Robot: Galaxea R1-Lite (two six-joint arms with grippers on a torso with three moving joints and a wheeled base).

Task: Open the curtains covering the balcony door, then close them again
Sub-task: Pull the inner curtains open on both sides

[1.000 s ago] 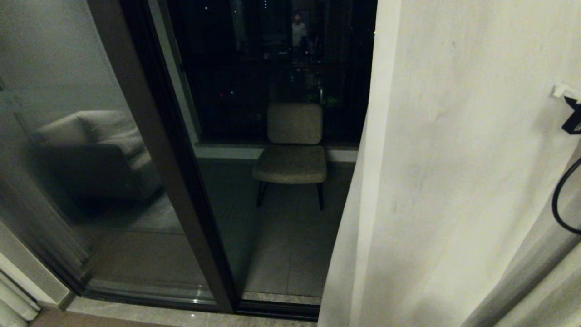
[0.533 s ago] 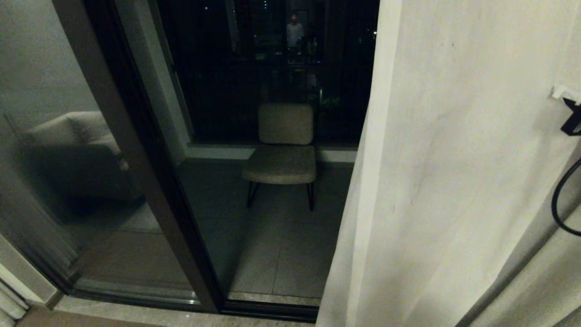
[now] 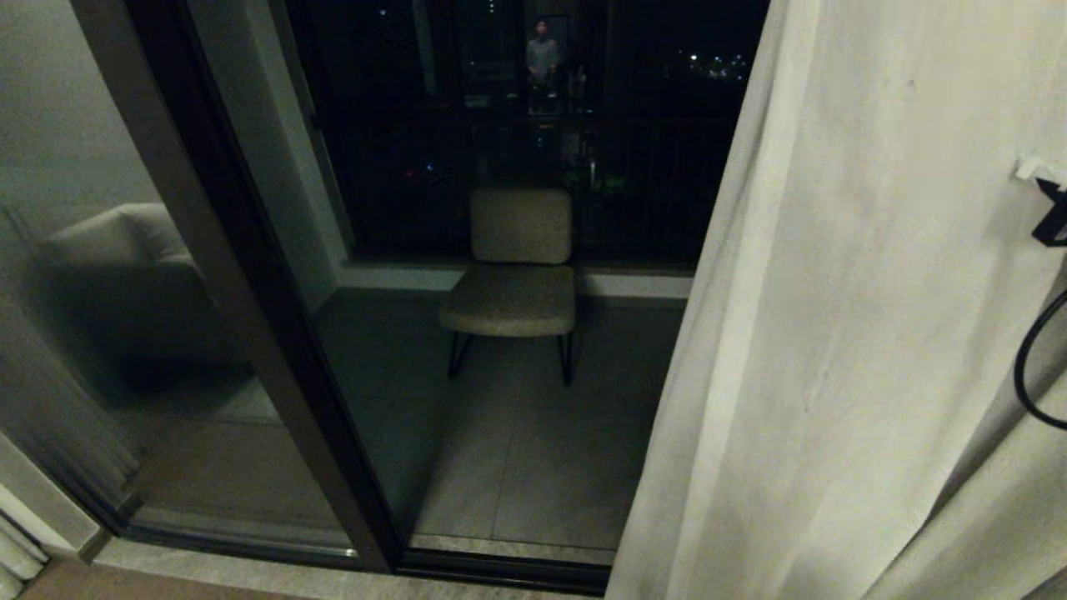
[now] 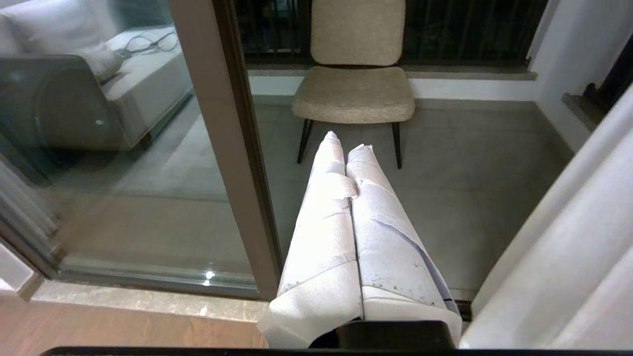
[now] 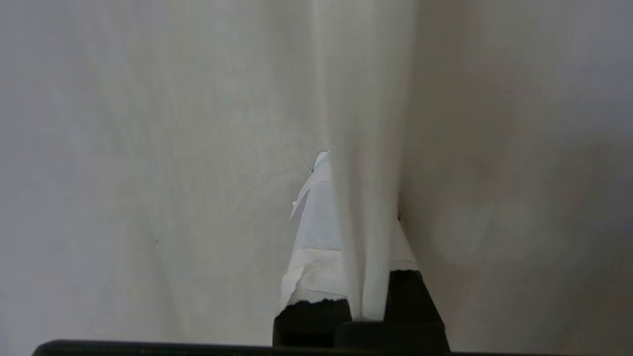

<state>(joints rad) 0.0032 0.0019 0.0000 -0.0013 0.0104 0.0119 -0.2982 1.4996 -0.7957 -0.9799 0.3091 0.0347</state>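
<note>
The right cream curtain (image 3: 875, 292) hangs over the right side of the balcony door, whose dark frame post (image 3: 250, 317) and glass stand uncovered at the left and middle. In the right wrist view my right gripper (image 5: 361, 198) is shut on a vertical fold of the curtain (image 5: 173, 148), with fabric filling the whole view. It partly shows at the right edge of the head view. My left gripper (image 4: 348, 143), its fingers wrapped in white tape, is shut on nothing and points low at the door, left of the curtain's edge (image 4: 568, 257).
A padded chair (image 3: 513, 275) stands on the balcony tiles behind the glass, before a dark railing. A person's reflection (image 3: 542, 54) shows high in the pane. A stone threshold (image 3: 250, 575) runs below the door. A black cable (image 3: 1029, 367) hangs at the right edge.
The curtain's free edge has slid to the right, baring more of the glass and railing. The whole head view has also shifted, with the door post now further left.
</note>
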